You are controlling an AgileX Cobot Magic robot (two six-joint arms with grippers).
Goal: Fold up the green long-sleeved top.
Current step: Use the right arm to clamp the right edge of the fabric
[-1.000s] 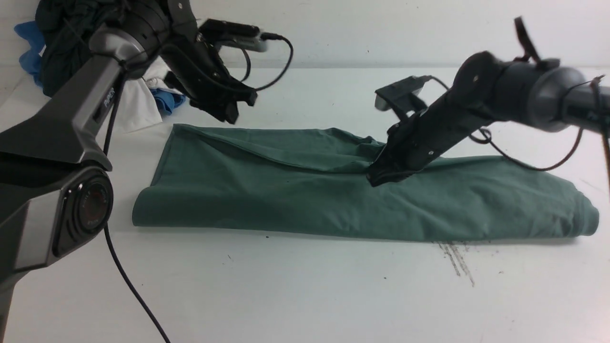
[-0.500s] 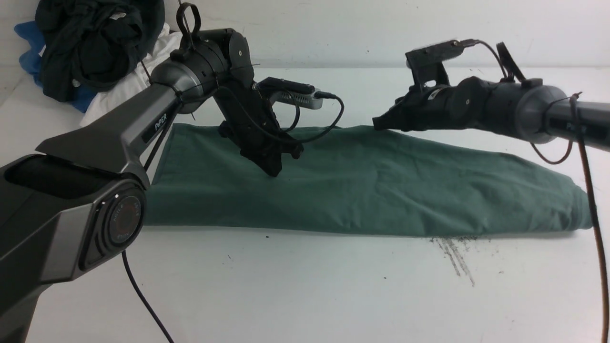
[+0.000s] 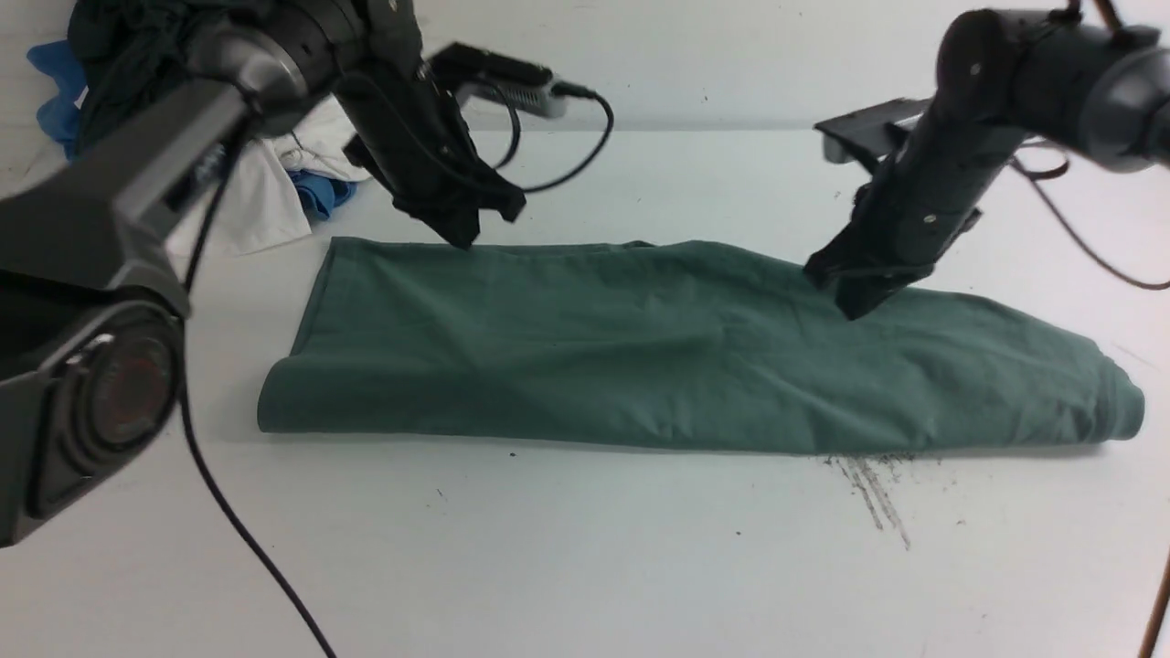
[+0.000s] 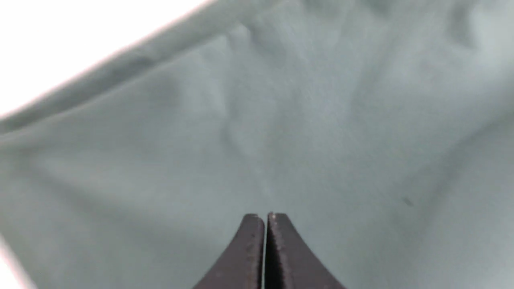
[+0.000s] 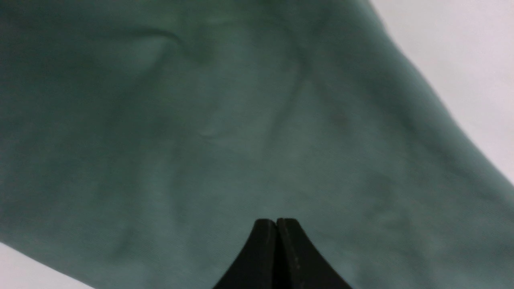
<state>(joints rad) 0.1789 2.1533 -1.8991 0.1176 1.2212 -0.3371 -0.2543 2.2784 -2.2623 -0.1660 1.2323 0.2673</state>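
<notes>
The green long-sleeved top point(image 3: 640, 356) lies folded into a long band across the white table, its rolled fold along the near side. My left gripper point(image 3: 463, 239) is shut and empty, its tip at the band's far edge toward the left end. In the left wrist view the shut gripper point(image 4: 264, 217) hovers over smooth green cloth point(image 4: 281, 120). My right gripper point(image 3: 855, 309) is shut too, tip above the cloth's far edge toward the right end. The right wrist view has that gripper point(image 5: 276, 220) closed with nothing in it above the top point(image 5: 225, 132). Neck, cuffs and logo are hidden.
A heap of other clothes sits at the table's back left: a dark garment point(image 3: 119, 73), white cloth point(image 3: 247, 206) and blue cloth point(image 3: 324, 192). The left arm's cable point(image 3: 238, 530) trails over the near table. Dark scuff marks point(image 3: 873, 493) lie by the top's near edge.
Both arms have swung about above the top. The left gripper closed and moved back to the far edge at the left; the right rose a little and moved right above the far edge. The cloth lies smoother.
</notes>
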